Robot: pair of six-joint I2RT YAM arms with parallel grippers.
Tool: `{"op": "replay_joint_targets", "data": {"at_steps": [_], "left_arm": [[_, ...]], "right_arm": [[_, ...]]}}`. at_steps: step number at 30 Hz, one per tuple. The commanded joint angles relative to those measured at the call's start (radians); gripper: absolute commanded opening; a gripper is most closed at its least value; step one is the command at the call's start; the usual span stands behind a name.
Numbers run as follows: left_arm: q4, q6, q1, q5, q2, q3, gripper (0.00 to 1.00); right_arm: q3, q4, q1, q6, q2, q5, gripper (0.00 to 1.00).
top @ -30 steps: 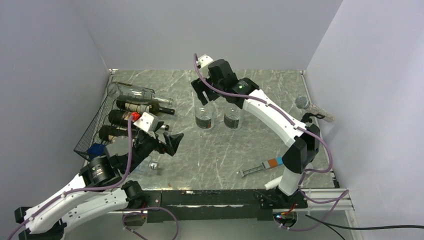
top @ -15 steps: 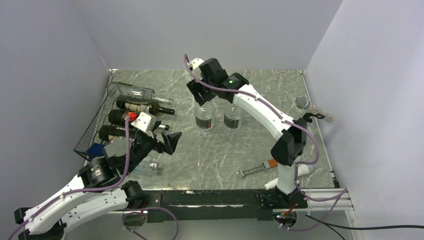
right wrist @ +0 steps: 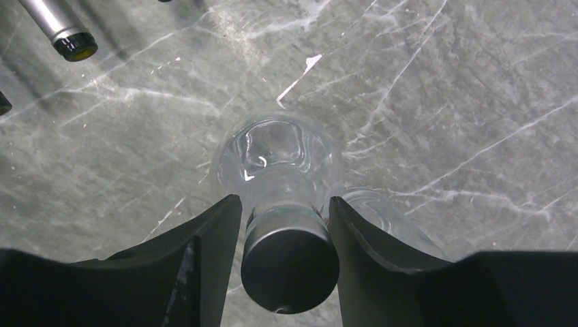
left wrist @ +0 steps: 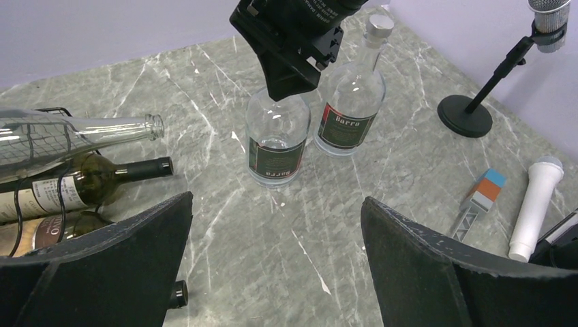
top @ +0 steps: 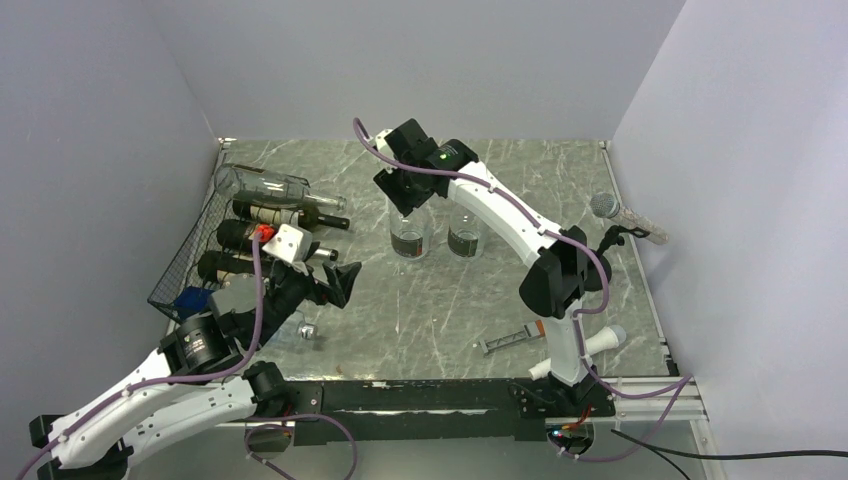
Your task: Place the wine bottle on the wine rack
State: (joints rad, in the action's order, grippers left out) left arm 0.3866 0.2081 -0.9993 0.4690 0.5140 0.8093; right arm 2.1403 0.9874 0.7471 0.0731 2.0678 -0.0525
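Inspector: What bounds the desk (top: 440,300), left to right?

Technician: The wine rack (top: 188,255) lies along the left edge, against the wall. The middle of the desk is bare marble. Near the right edge stands a microphone (top: 605,206) on its stand. A small tool (top: 512,339) and a white cylinder (top: 592,345) lie toward the near right corner.

Inspector: Rack contents?

Technician: A clear bottle (top: 268,186) lies uppermost with dark bottles (top: 285,214) below it, their necks pointing toward the desk's middle.

Inspector: And the arms?

Technician: The left gripper (top: 338,283) hovers just beside the rack, its fingers (left wrist: 102,272) wide apart and holding nothing. The wine bottle (top: 411,236) stands upright toward the far side of the desk, with a second bottle (top: 466,233) just beside it on the right. The right gripper (top: 404,197) straddles the wine bottle's capped neck. Its fingers (right wrist: 204,259) are still closing on the neck.
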Motion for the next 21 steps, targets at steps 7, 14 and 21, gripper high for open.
{"op": "replay_joint_targets", "data": {"at_steps": [7, 14, 21], "left_arm": [[0.019, 0.014, -0.003, 0.047, -0.017, 0.028, 0.97], [0.042, 0.030, -0.004, 0.089, -0.051, 0.025, 0.97], [0.040, 0.047, -0.004, 0.115, -0.065, 0.005, 0.97]], "right_arm": [[0.091, 0.067, -0.002, 0.040, 0.030, 0.006, 0.47], [0.084, 0.083, -0.010, 0.062, 0.030, 0.093, 0.36], [0.015, 0.059, -0.035, 0.019, -0.015, 0.220, 0.00]]}}
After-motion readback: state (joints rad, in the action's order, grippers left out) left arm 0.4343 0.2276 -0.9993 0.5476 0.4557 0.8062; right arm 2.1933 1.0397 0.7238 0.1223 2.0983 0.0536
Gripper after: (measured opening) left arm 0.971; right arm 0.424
